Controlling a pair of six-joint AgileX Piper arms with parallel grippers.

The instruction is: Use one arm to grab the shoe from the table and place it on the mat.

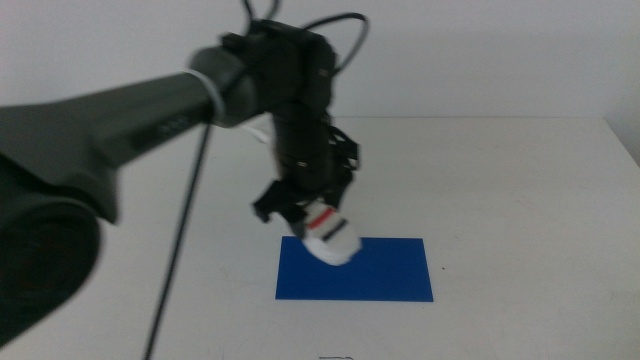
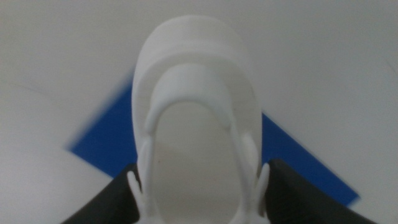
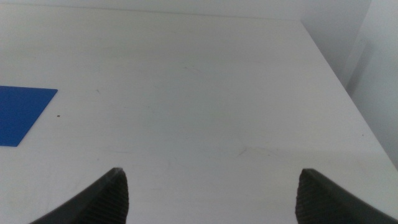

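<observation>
One shoe (image 1: pixel 331 240), white, chunky sole, red strap visible betw. black ones (straps partly hidden by the jaws). Held in the left gripper (image 1: pixel 305 222), jaws clamped on its two sides; toe end tilted downward over the far-left corner area of the mat (image 1: pixel 380 272). Middle view can't settle whether sole touches the mat or hangs just above it.

One mat, dark blue, flat rect., lying on the table (image 1: pixel 520 200) toward the front-centre. Most of its surface bare; only the left end is overlapped by the shoe.

One left arm (image 1: pixel 120 130), dark grey, reaching in from the left side of the middle view, black cable (image 1: pixel 175 270) trailing down beside it. Wrist points steeply down at the mat.

Left wrist view: shoe (image 2: pixel 196 124) fills the centre, opening toward the camera, pale and blurred; dark jaws press it on either side near the lower edge. Blue mat (image 2: pixel 298 162) shows behind the shoe on both sides, white tabletop (image 2: pixel 323 56) beyond.

One right gripper (image 3: pixel 211 199), waiting, jaws spread wide apart, nothing betw. them. Its wrist view shows bare tabletop (image 3: pixel 205 106) and one corner of the mat (image 3: pixel 22 112), well apart from the jaws.
</observation>
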